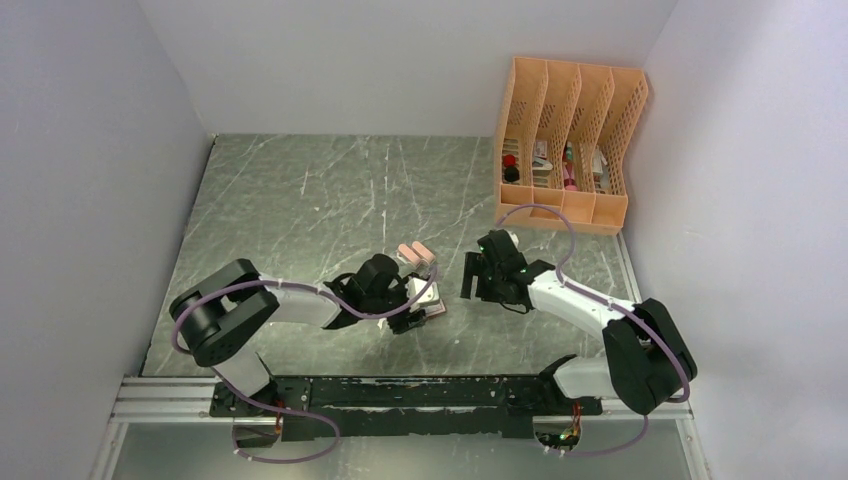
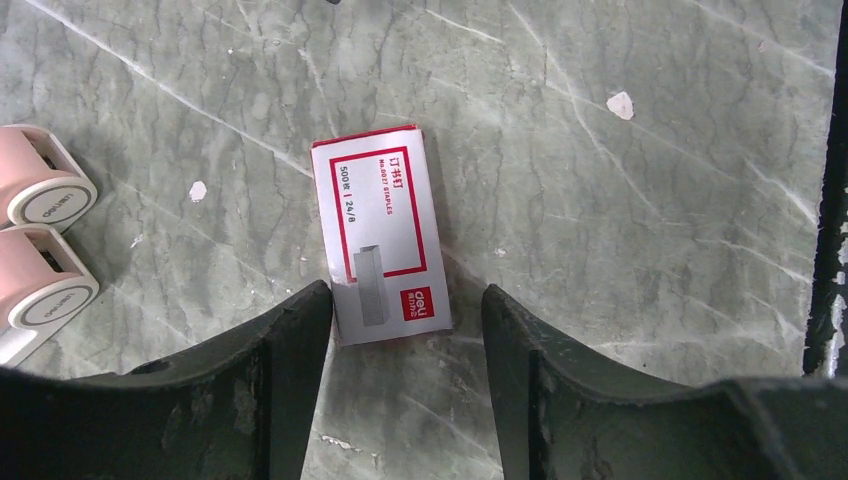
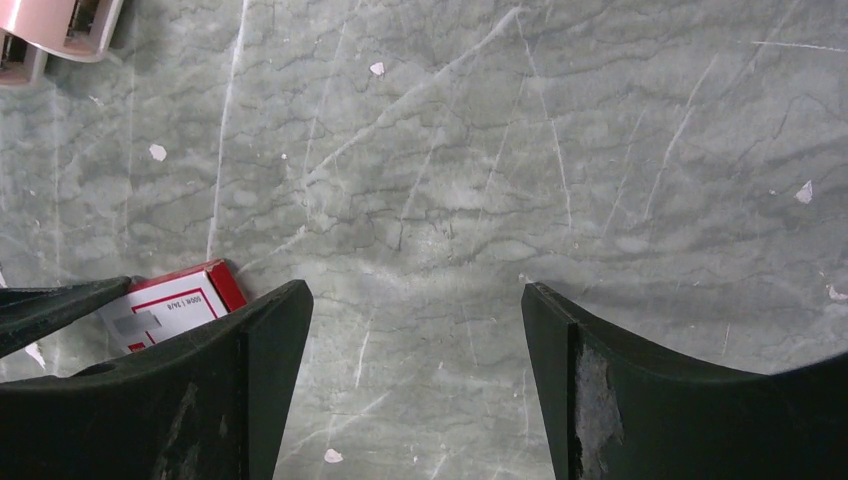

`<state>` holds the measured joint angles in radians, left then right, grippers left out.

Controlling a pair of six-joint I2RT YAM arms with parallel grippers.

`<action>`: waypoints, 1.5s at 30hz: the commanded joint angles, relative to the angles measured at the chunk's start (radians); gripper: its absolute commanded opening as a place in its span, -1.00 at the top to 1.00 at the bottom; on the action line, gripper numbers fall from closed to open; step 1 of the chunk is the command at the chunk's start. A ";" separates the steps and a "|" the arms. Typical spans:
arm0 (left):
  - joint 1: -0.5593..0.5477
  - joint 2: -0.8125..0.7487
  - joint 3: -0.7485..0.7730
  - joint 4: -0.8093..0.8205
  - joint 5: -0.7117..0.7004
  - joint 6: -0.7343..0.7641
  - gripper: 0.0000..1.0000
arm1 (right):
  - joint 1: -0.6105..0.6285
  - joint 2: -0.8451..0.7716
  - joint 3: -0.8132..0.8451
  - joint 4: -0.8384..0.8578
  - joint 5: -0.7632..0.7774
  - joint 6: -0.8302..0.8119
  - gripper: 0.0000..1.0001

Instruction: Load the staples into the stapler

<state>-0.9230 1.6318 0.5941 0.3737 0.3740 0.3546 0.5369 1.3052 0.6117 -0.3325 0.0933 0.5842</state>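
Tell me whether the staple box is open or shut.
Shut. The staple box lies flat on the table, label up, with nothing slid out of either end.

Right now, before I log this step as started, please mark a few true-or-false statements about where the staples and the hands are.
1. The staple box lies flat on the table, between the open fingers of the left hand. True.
2. Staple strips lie loose on the table. False: none show, only the box.
3. Two pink staplers lie side by side. True.
4. The right hand holds a stapler. False: it is open over bare table.
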 commanded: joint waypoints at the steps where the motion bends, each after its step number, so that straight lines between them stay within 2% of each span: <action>1: -0.013 0.039 -0.045 -0.005 -0.015 -0.020 -0.25 | 0.006 0.006 0.030 -0.031 0.007 -0.012 -0.64; 8: -0.022 0.026 -0.102 0.081 -0.105 -0.045 -0.21 | 0.010 0.017 0.042 -0.055 0.001 -0.026 -0.64; 12: -0.026 0.022 -0.129 0.118 -0.121 -0.062 -0.07 | 0.011 0.018 0.052 -0.064 0.006 -0.031 -0.64; 19: -0.042 0.031 -0.133 0.115 -0.130 -0.053 0.04 | 0.017 0.030 0.062 -0.061 -0.006 -0.030 -0.64; 45: -0.055 0.055 -0.115 0.096 -0.130 -0.035 0.02 | 0.046 0.171 0.117 0.015 -0.223 -0.234 -0.64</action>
<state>-0.9668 1.6363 0.4965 0.5877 0.2798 0.2905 0.5739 1.4536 0.7204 -0.3225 -0.0761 0.3824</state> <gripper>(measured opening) 0.492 0.822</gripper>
